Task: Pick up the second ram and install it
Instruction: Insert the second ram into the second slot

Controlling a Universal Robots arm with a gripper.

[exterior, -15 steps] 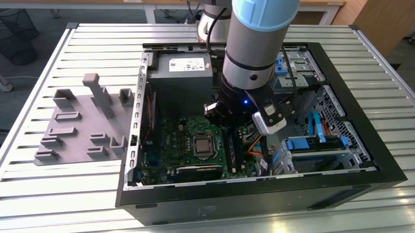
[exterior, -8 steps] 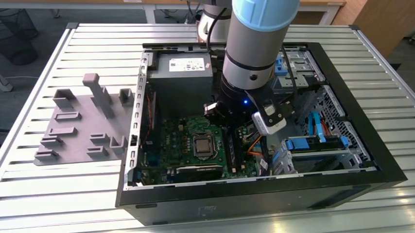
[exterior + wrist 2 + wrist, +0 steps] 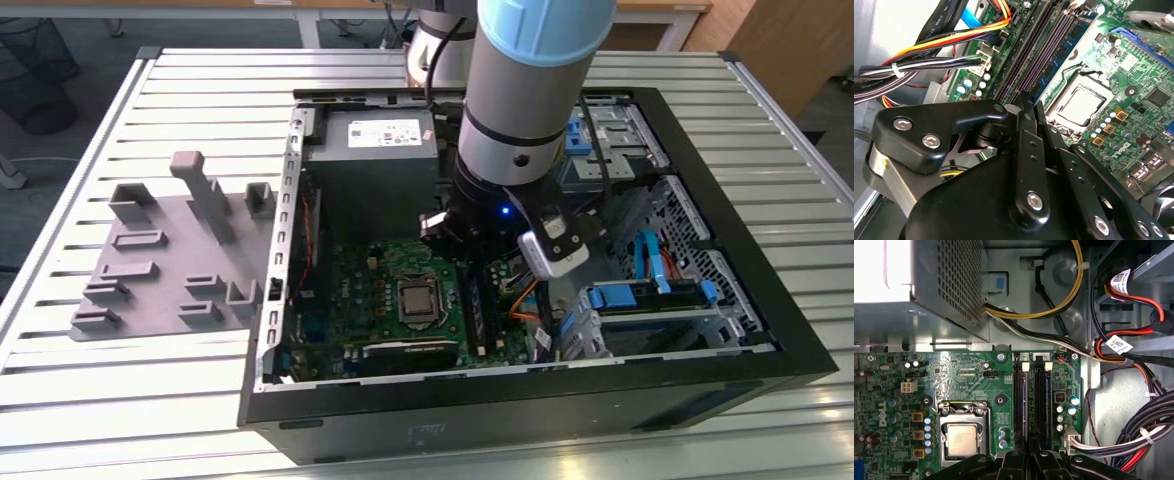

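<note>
We see a robotics lab or a test workshop. An open computer case (image 3: 534,250) lies on a metal table of long slats (image 3: 200,90), a grey holder tray (image 3: 174,260) sits beside it, and wooden desks (image 3: 667,15) stand behind on a grey floor.

1 open PC case (image 3: 534,400) on 1 slatted table (image 3: 80,400), w/ 1 motherboard (image 3: 974,375), 1 CPU socket (image 3: 961,439), 2 RAM slot rails (image 3: 1031,400), 1 power supply (image 3: 380,130); 1 grey holder tray (image 3: 160,260) beside the case; 1 arm (image 3: 534,60), 1 gripper (image 3: 1026,107).
</note>
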